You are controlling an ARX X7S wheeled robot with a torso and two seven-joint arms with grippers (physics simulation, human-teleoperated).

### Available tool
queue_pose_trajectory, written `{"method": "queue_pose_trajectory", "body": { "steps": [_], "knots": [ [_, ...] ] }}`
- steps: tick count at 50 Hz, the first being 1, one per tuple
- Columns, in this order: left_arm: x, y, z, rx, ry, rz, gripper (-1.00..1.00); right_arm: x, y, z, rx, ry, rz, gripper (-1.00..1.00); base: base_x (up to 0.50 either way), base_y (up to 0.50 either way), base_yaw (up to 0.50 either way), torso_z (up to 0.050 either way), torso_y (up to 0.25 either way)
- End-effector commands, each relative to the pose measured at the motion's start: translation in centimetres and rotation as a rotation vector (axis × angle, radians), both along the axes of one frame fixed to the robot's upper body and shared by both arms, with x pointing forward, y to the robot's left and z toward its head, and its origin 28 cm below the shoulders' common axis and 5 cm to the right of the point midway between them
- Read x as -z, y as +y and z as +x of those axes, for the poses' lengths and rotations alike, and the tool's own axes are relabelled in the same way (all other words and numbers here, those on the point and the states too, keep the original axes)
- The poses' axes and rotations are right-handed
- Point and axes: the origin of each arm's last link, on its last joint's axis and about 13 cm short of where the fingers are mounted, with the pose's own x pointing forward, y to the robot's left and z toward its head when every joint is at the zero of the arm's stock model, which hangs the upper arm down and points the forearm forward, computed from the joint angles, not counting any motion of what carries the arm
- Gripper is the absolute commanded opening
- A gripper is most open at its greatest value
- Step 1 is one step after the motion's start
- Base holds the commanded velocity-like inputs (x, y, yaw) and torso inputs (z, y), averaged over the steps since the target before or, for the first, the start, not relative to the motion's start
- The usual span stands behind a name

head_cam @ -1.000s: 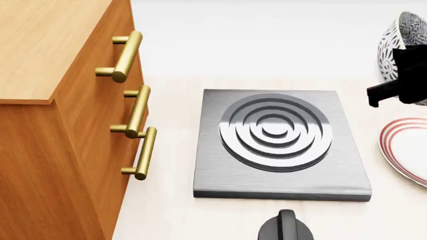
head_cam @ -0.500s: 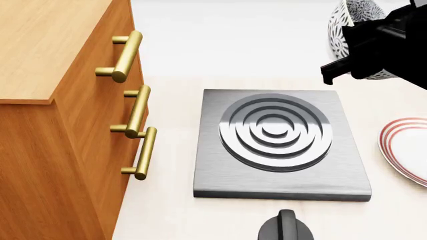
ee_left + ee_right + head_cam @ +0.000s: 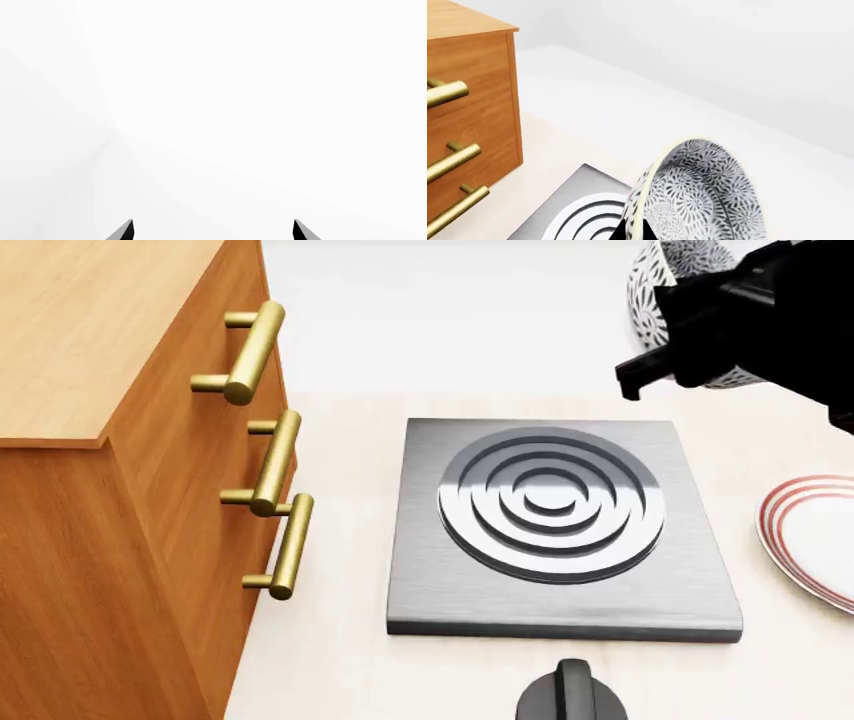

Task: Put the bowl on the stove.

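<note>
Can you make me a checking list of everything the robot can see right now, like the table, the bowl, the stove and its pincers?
Surface: pale counter, with the stove, plate and knob on it.
Bowl: speckled bowl held up in the air, tilted on its side, above the far right corner of the stove.
Stove: grey stove flat on the counter, burner rings bare.
Clutter: red-ringed plate right of the stove; black knob in front of it.
Pincers: right pincer shut on the bowl's rim; left pincer open, holding nothing, facing a blank white area.
Cables: nothing seen.
Surroundings: wooden drawer cabinet with brass handles, left of the stove; white wall behind.
</note>
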Motion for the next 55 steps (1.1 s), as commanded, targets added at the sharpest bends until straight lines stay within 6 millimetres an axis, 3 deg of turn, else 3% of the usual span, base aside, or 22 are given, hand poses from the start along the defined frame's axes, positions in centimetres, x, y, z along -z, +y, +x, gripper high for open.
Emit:
{"method": "queue_pose_trajectory", "body": {
  "steps": [1,22,45,55],
  "knots": [
    [-0.1,0.3,0.0,-0.027,-0.024,0.008,1.00,-0.8,1.9,4.0,-0.126,0.017,-0.050,-1.00,0.00,0.00,0.00,0.000,0.000],
    [-0.1,0.3,0.1,-0.033,-0.019,0.008,1.00,1.1,4.2,5.0,-0.216,0.077,-0.058,-1.00,0.00,0.00,0.00,0.000,0.000],
    [-0.1,0.2,0.1,-0.028,-0.010,0.012,1.00,3.6,5.6,5.2,-0.198,0.158,-0.023,-1.00,0.00,0.00,0.00,0.000,0.000],
    [0.2,0.2,0.3,-0.027,0.007,0.009,1.00,3.6,5.6,5.2,-0.198,0.158,-0.023,-1.00,0.00,0.00,0.00,0.000,0.001]
  ]
}}
